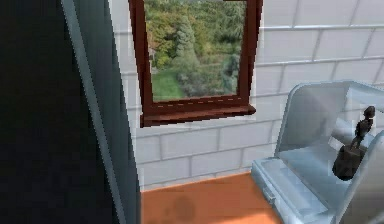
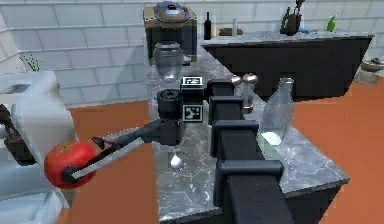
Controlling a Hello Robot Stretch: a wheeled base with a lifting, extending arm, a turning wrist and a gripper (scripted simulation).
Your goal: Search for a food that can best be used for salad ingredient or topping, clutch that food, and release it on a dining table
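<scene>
forward view close to window (image 1: 195, 50), arm side view over counter (image 2: 190, 195), both catching grey armchair (image 1: 312, 128)

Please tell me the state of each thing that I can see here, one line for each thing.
gripper: holds the tomato.
tomato: hangs at the gripper's far end, clear of the floor.
window: shut.
glass bottle: upright on the counter.
two shakers: upright on the counter.
statue: upright on the grey seat.

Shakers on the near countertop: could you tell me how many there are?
2: left shaker and right shaker, side by side beside the glass bottle; the arm may hide more.
</scene>
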